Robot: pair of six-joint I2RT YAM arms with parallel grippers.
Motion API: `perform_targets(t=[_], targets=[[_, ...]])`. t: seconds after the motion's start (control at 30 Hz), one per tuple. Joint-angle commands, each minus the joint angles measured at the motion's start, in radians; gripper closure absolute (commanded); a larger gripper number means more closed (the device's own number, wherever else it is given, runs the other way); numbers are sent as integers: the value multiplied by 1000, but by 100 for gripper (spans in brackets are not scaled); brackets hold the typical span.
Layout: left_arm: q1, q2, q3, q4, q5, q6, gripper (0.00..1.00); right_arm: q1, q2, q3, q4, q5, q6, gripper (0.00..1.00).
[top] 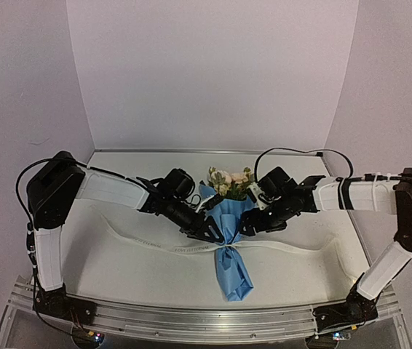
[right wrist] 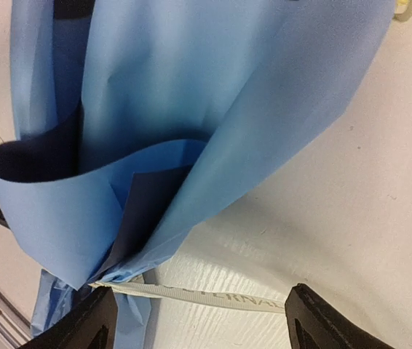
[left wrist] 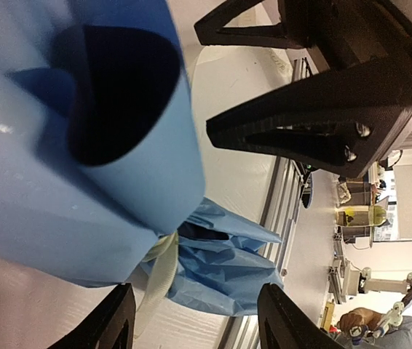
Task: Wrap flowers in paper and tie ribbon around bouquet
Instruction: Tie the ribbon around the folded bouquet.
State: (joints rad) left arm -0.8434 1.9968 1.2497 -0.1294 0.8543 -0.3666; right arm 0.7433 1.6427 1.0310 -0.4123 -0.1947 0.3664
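Paper [top: 229, 218] between left hand [top: 210, 233] and right hand [top: 248, 227], ribbon [top: 148, 243] around its waist

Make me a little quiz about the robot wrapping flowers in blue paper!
1. True or false: the ribbon crosses the paper where the wrap is pinched narrow.
2. The flowers poke out of the paper at: A) the end far from the arm bases, B) the end near the bases, C) the left side.
3. Fill in: the left gripper and the right gripper both have jaws standing ___.
Key: 1 true; 2 A; 3 open.
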Motion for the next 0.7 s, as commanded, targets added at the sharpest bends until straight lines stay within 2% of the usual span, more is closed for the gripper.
perform_targets(t=[0.0,0.13,0.23,0.47,0.67], targets=[[-3,-36,52,-50,-67,42,36,-5,-88,-16,10,48,23,18],[1,-63,25,-197,-185,176,29,-5,-151,-26,-1,34,32,17],[12,-56,-8,-223,-212,227,26,-5,-183,-31,-12,28,27,16],[7,-37,-32,-194,-130,247,21,-5,-196,-49,-19,21,24,16],[-13,-62,-52,-219,-61,252,29,-5,-209,-60,-19,37,16,16]])
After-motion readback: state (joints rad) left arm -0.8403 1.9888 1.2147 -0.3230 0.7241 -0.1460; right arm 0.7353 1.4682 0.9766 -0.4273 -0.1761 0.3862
